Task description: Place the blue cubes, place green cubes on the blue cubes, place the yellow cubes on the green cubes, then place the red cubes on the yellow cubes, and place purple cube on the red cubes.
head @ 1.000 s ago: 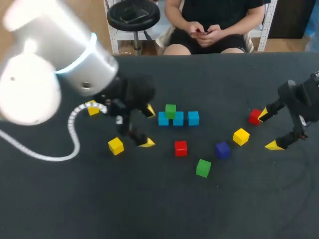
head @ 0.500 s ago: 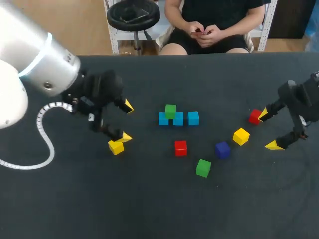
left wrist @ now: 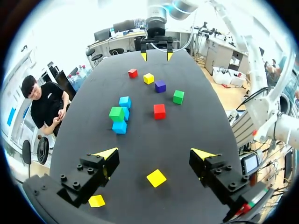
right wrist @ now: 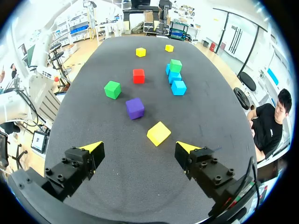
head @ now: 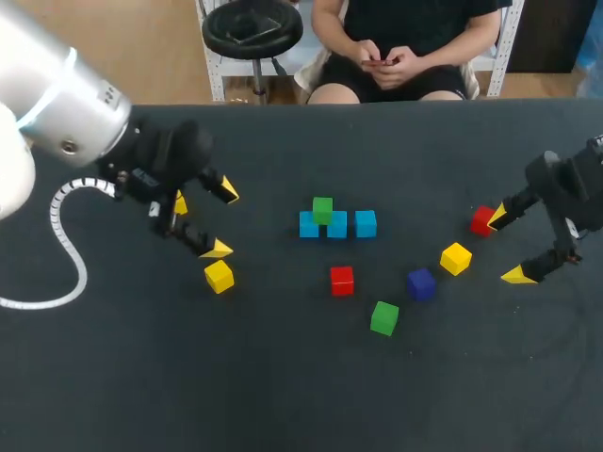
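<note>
Gaping wide, left tool (left wrist: 154, 152) over yellow cube (left wrist: 156, 178)

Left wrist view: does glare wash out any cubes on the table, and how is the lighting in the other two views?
Left wrist view: no glare on the matte black table; the yellow cube seen between the left gripper's fingers is evenly lit. Head view: the left arm's white shell is bright; the loose green cube casts barely any shadow. Right wrist view: even light on the purple cube.
</note>
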Available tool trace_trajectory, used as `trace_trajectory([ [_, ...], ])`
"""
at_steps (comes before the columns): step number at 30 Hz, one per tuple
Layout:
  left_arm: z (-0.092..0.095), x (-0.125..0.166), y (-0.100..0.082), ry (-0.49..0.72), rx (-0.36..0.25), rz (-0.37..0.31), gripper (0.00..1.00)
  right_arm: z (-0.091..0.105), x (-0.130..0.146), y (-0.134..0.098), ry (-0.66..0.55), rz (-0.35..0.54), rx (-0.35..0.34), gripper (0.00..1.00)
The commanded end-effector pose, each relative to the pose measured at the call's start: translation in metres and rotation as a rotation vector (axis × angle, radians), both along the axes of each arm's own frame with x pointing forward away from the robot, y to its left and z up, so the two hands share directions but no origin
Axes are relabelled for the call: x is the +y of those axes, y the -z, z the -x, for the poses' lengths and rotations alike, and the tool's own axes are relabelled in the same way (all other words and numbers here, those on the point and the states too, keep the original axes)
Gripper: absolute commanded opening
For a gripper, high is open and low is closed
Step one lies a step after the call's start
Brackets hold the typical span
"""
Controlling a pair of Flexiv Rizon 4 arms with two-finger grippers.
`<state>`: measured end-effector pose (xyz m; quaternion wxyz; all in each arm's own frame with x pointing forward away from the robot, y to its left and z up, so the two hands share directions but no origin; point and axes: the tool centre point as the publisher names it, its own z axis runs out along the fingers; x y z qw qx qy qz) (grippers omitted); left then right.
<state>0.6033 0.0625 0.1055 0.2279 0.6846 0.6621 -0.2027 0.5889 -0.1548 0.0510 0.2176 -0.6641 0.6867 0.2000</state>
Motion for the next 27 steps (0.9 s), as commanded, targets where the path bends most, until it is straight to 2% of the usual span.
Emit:
trace_trajectory([
  [1,-0.001,0.000,-0.001,0.002,0.003,-0.005,1.00,-0.001,0.000,0.001,-0.001,-0.002,0.000,1.00],
  [12,-0.001,0.000,-0.001,0.002,0.003,-0.005,1.00,-0.001,0.000,0.001,-0.001,-0.002,0.000,1.00],
  [14,-0.001,0.000,-0.001,0.002,0.003,-0.005,1.00,0.008,0.014,-0.001,0.057,0.034,0.012,1.00],
  [17,-0.001,0.000,-0.001,0.002,0.003,-0.005,1.00,0.023,0.042,-0.005,0.067,0.019,-0.034,1.00],
  [22,-0.001,0.000,-0.001,0.002,0.003,-0.005,1.00,0.049,0.072,-0.016,0.113,0.064,-0.115,1.00],
  [23,-0.001,0.000,-0.001,0.002,0.003,-0.005,1.00,0.053,0.078,-0.018,0.108,0.063,-0.150,1.00],
  [27,-0.001,0.000,-0.001,0.002,0.003,-0.005,1.00,0.067,0.100,-0.020,0.124,0.127,-0.147,1.00],
])
